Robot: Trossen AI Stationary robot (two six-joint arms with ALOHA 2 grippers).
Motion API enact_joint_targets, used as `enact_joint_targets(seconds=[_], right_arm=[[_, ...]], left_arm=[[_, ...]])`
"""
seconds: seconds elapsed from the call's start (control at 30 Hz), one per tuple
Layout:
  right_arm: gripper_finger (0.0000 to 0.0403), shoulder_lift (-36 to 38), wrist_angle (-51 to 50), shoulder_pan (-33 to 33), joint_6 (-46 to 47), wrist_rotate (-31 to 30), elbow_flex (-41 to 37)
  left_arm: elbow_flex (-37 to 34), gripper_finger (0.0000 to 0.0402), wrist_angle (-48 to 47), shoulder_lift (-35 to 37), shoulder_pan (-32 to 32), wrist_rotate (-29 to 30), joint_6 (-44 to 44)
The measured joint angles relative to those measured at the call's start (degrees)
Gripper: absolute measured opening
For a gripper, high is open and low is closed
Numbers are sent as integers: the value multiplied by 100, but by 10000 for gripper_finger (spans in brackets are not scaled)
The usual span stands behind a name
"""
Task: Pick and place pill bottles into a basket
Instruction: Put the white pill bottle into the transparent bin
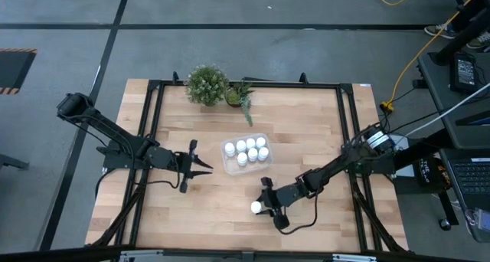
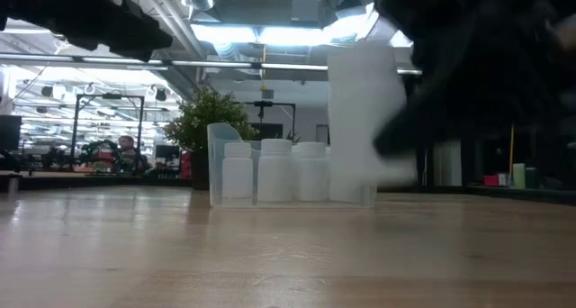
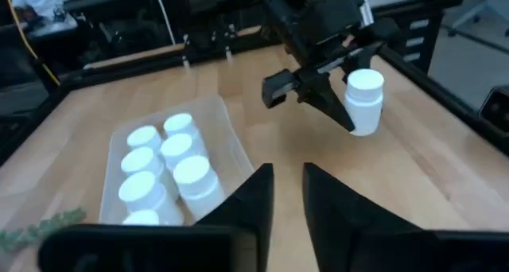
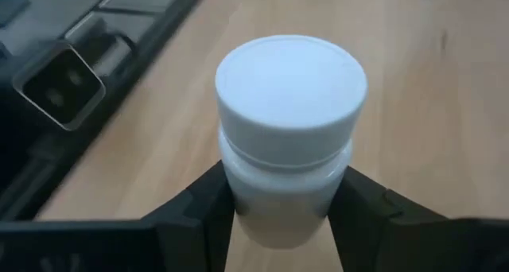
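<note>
Small white cylindrical plastic pill bottle w/ white cap (image 4: 288, 137) looks light, rigid, smooth-sided; prob. slippery, easily tipped if bumped. Best hold: across body just under cap, as in right wrist view, w/ fingers (image 4: 199, 216) on opposite sides below cap rim. Cap ledge likely guards against slipping down.

Right pincer (image 1: 266, 207) clamped on that bottle (image 1: 256, 207), near desk's front edge, apart from tray. In left wrist view bottle (image 3: 364, 102) upright, seemingly just off light wooden desk (image 1: 306, 132); lift height hard to judge. Right arm reaching low from right side, stretched toward centre-front.

Shallow clear plastic rectangular tray (image 1: 227, 167) mid-desk, holding about six other white bottles (image 1: 249, 149) standing upright. Green potted plant (image 1: 207, 84) behind tray, at back edge.

Left pincer (image 1: 196, 165) just left of tray, nothing held, fingers (image 3: 250, 196) parted by narrow gap; arm raised, pointing toward tray.

Judgement: carry to tray next; needs free spot among standing bottles.
</note>
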State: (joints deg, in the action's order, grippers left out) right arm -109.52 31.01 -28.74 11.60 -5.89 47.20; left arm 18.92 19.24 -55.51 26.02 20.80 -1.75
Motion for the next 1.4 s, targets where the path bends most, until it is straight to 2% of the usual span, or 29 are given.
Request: enact_joint_targets(seconds=[0.37, 0.53, 0.7, 0.83, 0.97, 1.07, 1.2, 1.4], right_arm=[[159, 754, -646, 324, -473, -1, 0], [158, 909, -723, 506, -691, 7, 0], [158, 1102, -666, 759, -966, 500, 0], [158, 1328, -699, 1032, -1194, 980, -116], [158, 1745, -700, 1317, -1357, 1047, -402], [158, 2099, -698, 1494, -1538, 1054, -605], [158, 2512, -704, 1725, -1698, 1064, -847], [158, 2717, -726, 2043, -1764, 1064, -1006]], left_arm=[[-1, 196, 700, 1, 1, 31, 0], [-1, 232, 672, 2, 2, 63, -34], [-1, 239, 675, 2, 2, 118, 41], [6, 236, 785, 2, -2, 334, 709], [133, 236, 774, 0, -2, 356, 1003], [333, 235, 757, -77, -5, 580, 1005], [743, 235, 612, -433, -196, 865, 729], [1503, 235, 218, -1317, -732, 354, 298]])
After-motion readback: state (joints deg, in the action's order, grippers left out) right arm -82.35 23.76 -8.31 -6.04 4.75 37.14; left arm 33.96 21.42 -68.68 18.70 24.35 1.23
